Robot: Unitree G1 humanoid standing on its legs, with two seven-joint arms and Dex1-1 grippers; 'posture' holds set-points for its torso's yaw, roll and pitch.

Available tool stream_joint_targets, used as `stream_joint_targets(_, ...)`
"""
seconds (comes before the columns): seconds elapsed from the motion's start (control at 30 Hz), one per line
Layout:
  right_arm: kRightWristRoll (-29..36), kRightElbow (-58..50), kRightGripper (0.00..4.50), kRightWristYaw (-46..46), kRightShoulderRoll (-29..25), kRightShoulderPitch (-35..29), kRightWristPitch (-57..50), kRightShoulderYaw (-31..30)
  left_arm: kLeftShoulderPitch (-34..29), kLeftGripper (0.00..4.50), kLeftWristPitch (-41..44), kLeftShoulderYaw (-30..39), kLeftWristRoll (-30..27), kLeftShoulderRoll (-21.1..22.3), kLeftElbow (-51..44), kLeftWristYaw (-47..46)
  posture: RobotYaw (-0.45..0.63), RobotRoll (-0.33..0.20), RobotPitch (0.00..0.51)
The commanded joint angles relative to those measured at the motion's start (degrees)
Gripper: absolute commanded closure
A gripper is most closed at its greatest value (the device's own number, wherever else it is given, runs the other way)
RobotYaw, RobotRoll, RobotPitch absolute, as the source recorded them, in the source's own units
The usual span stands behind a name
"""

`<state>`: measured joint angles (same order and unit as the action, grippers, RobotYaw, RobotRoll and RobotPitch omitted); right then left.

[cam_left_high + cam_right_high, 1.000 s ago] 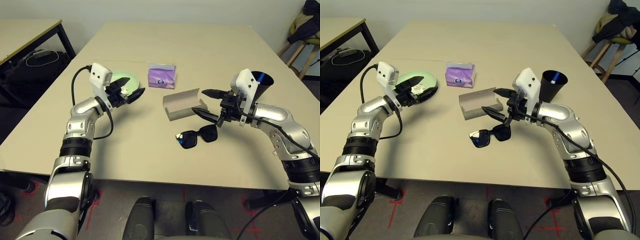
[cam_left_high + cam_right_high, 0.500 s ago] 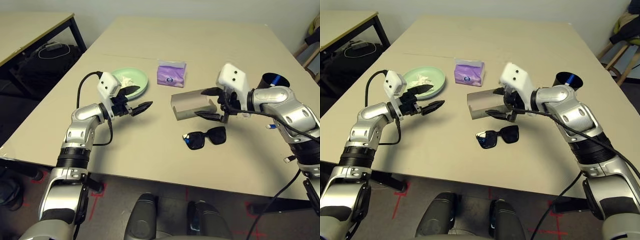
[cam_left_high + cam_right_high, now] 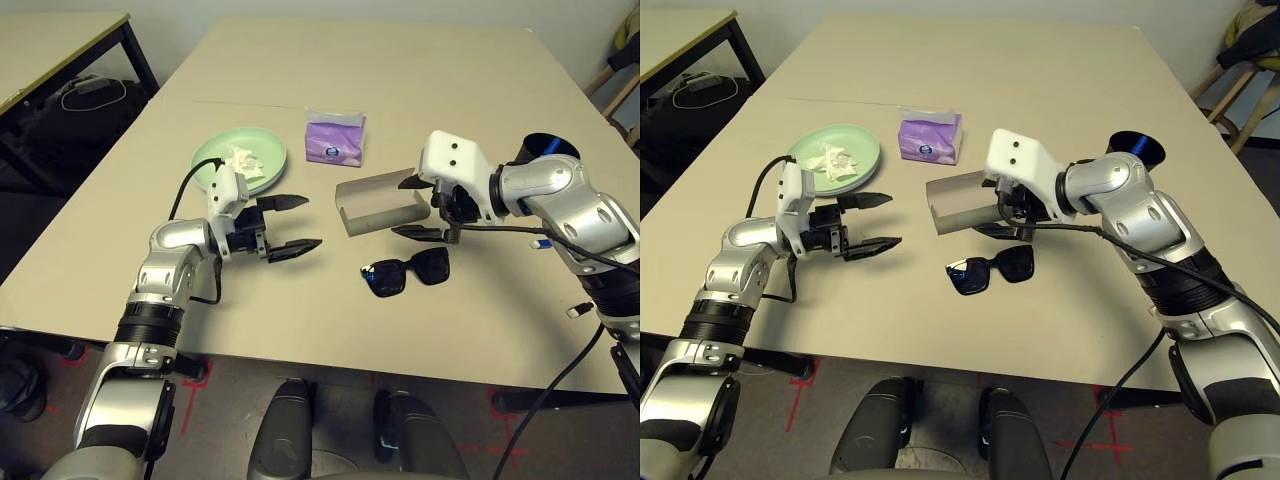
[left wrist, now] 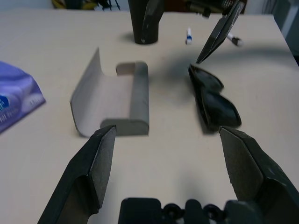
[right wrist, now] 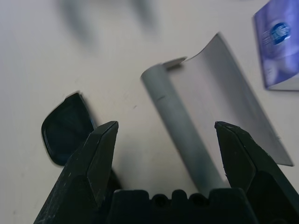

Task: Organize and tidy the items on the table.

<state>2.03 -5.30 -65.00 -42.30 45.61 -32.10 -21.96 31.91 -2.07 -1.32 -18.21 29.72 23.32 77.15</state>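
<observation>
A green plate [image 3: 215, 158] with crumpled white tissue [image 3: 241, 159] on it lies on the table [image 3: 420, 60] at the left. Behind the centre stands the purple tissue pack [image 3: 335, 138]. The grey glasses case [image 3: 375, 200] lies open at mid-table, and the black sunglasses [image 3: 405, 273] lie just in front of it. The black cup [image 3: 545, 150] stands at the right, with the blue-white pen [image 4: 188, 35] near it. My left gripper [image 3: 303, 222] is open and empty, left of the case and pointing at it. My right gripper [image 3: 405, 208] hangs open over the case's right end [image 5: 182, 126].
A smaller black-legged table [image 3: 60, 40] stands at the back left, with a dark bag and cables [image 3: 85, 100] on the floor beside it. A wooden stool [image 3: 1240, 70] with clothes stands at the far right. The table's front edge runs just below the sunglasses.
My left gripper has swung away from the plate towards the table's middle. My right gripper has come down a little by the case's right end. The head camera has shifted too.
</observation>
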Motion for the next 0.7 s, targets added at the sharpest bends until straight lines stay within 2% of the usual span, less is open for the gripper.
stream_joint_targets(0.03,-1.8,-4.2,0.0,-2.2,-1.2,2.0,-3.4,-2.5,-1.1,0.06,-1.7,-1.7,0.8,0.8,0.0,2.4,0.22,0.0,0.164)
stream_joint_targets(0.3,-4.4,-8.8,0.0,-7.2,-3.6,4.6,-5.8,-6.5,-1.8,0.06,-3.5,-2.5,0.9,2.7,-1.4,5.4,0.23,0.0,0.164)
stream_joint_targets(0.5,-8.4,-8.7,0.0,-10.6,-4.8,6.0,-5.2,-11.0,-2.0,0.06,-3.2,-2.5,0.2,3.1,-2.7,6.1,0.23,0.0,0.162)
stream_joint_targets(0.7,-12.8,-6.2,0.0,-12.3,-3.9,6.9,-1.4,-14.3,-1.7,0.06,-2.4,-2.6,0.2,2.4,-4.1,5.1,0.24,0.0,0.161)
